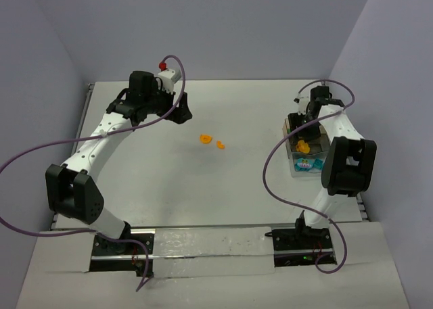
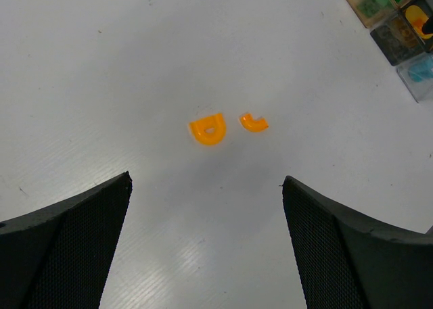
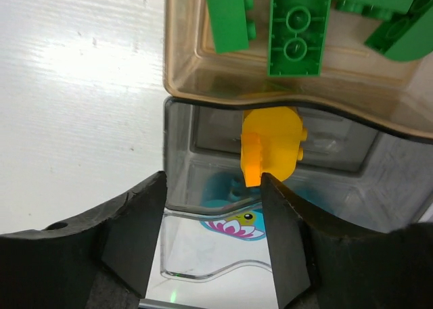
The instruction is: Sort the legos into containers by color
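Two orange legos (image 1: 205, 138) (image 1: 220, 145) lie mid-table; the left wrist view shows a U-shaped one (image 2: 207, 129) and a small curved one (image 2: 254, 122). My left gripper (image 2: 206, 187) is open and empty, short of them. The containers (image 1: 295, 128) stand at the right: a tan-brown box (image 3: 203, 72) with green bricks (image 3: 295, 30), a smoky clear box (image 3: 203, 140), and a clear box (image 3: 203, 255) with a teal piece (image 3: 226, 187). My right gripper (image 3: 213, 187) is open over them. An orange brick (image 3: 272, 145) sits over the smoky box, against my right finger's tip.
The containers also show at the top right of the left wrist view (image 2: 389, 15). Purple cables (image 1: 270, 180) loop beside both arms. The table's right edge lies just beyond the boxes. Walls close in the back and sides.
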Controlling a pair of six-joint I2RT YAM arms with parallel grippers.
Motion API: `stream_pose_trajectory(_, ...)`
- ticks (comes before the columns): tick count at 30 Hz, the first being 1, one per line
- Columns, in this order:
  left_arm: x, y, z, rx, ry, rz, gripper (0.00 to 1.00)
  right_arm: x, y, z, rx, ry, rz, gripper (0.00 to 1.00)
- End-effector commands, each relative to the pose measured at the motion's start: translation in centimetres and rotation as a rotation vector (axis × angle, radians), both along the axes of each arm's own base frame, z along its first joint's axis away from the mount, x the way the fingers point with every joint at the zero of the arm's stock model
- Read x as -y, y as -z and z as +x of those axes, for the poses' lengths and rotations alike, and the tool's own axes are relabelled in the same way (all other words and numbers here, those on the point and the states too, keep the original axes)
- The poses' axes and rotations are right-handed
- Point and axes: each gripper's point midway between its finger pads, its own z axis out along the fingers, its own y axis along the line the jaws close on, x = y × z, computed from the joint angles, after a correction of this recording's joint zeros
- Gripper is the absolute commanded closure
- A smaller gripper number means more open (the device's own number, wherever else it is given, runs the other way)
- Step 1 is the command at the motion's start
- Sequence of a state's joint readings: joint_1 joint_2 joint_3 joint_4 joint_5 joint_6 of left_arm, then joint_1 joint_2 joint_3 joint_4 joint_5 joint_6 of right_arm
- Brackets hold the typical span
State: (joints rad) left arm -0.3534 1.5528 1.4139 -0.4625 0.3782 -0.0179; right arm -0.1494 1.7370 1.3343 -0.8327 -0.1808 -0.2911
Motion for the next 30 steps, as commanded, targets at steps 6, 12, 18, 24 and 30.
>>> stream_pose_trajectory(6, 0.2, -1.7, -0.6, 0.045, 0.027, -0.027, 0.01, -5.1, -9.6, 3.4, 0.24, -0.104, 0.029, 0.32)
stream_pose_trajectory(12, 0.5, -2.2, -0.9, 0.051, 0.047, -0.044, 0.01, -14.8, -9.5, 4.1, 0.245, -0.285, 0.061, 0.32)
stream_pose_trajectory(18, 0.3, -3.1, -0.9, 0.07, 0.039, -0.044, 0.01, -22.4, -4.7, 4.8, 0.187, -0.403, 0.092, 0.38)
stream_pose_trajectory(24, -0.1, -2.8, -1.1, 0.067, 0.024, -0.034, 0.01, -26.8, 0.0, 4.2, 0.117, -0.49, 0.069, 0.33)
stream_pose_trajectory(30, -0.1, -2.8, -1.0, 0.05, 0.022, -0.06, 0.01, -29.6, 1.2, 4.7, 0.099, -0.516, 0.066, 0.31)
